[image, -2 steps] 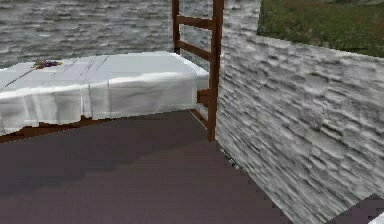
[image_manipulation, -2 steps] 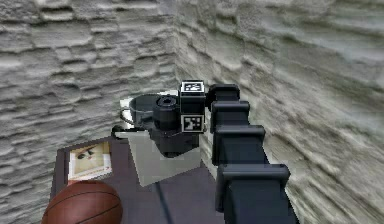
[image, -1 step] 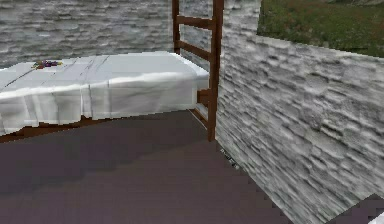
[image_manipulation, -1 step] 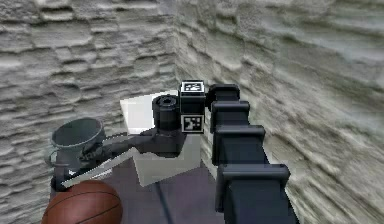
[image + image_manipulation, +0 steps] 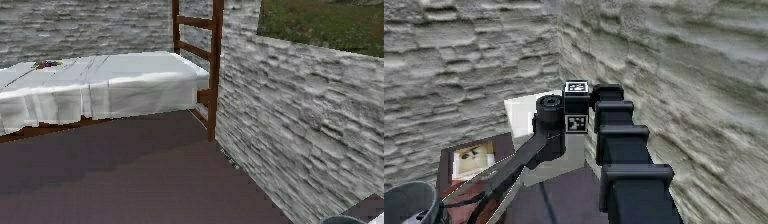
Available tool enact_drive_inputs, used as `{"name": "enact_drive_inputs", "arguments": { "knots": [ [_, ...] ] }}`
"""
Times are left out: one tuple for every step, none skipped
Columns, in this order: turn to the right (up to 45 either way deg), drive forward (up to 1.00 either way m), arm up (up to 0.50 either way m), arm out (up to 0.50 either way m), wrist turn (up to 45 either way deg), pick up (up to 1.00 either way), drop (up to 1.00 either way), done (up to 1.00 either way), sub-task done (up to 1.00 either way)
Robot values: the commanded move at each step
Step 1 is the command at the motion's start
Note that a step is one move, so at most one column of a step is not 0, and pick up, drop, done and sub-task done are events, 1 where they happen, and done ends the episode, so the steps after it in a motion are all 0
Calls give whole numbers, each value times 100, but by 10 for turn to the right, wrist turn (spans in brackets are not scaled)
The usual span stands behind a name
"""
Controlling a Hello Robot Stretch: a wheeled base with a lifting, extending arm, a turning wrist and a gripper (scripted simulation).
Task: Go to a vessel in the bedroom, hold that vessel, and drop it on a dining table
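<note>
My arm [image 5: 629, 170] rises as a dark square bar from the arm side view's bottom edge, with two white marker squares [image 5: 576, 108] at its far end. Left of them sits the gripper's dark body, and its thin fingers [image 5: 504, 175] slant down to the left. The gripper [image 5: 464, 195] ends over a low brown table [image 5: 454, 150] that has a pale paper or book [image 5: 472, 158] on it. A dark round open-topped container [image 5: 408, 202] is held at the bottom left corner by the fingers. A dark rounded rim [image 5: 352, 219] also shows at the forward view's bottom right.
A bed [image 5: 95, 85] with a white sheet and a tall wooden ladder-like end frame [image 5: 198, 60] stands ahead against grey stone walls [image 5: 300, 110]. A small dark item [image 5: 45, 65] lies on its far left. Dark bare floor [image 5: 120, 170] lies before it. A white box-like piece [image 5: 524, 112] stands in the stone corner.
</note>
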Motion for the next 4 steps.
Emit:
{"name": "enact_drive_inputs", "arguments": {
  "knots": [
    [0, 0, 0, 0, -60, 0, 0, 0, 0],
    [0, 0, 0, -14, 0, 0, 0, 0, 0],
    [-450, 0, 0, 0, 0, 0, 0, 0, 0],
    [-450, 0, 0, 0, 0, 0, 0, 0, 0]
  ]
}}
